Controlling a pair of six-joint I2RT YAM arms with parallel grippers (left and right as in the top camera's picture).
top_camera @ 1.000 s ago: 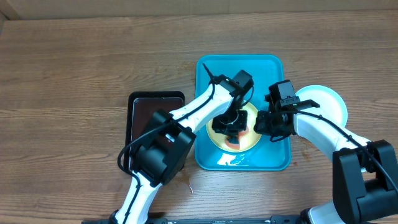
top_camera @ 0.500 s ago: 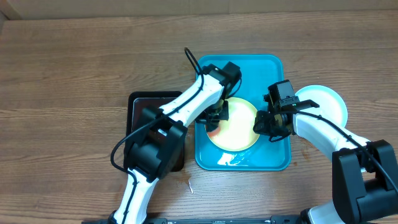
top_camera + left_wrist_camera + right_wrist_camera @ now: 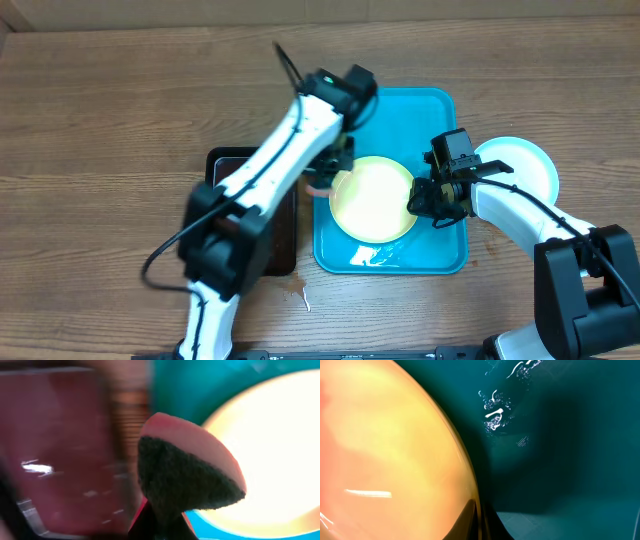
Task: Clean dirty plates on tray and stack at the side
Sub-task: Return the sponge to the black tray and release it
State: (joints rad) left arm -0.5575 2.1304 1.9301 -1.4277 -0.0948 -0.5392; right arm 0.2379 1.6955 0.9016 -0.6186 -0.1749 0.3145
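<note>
turquoise tray (image 3: 440, 110): lies mid-table on the wooden table (image 3: 120, 100), with wet droplets shining on its near floor.
yellow-green plate (image 3: 372, 198): lies flat in the tray's near half.
right gripper (image 3: 427, 200): pinched onto the yellow-green plate's right rim.
left gripper (image 3: 333, 175): clamped on a sponge (image 3: 190, 475), pink soft face outward, over the tray's left rim, just beside the plate's left edge.
white plate (image 3: 522, 165): on the table, right of the tray, partly under the right arm.
black tray (image 3: 250, 160): brown inside, just left of the turquoise tray.
</note>
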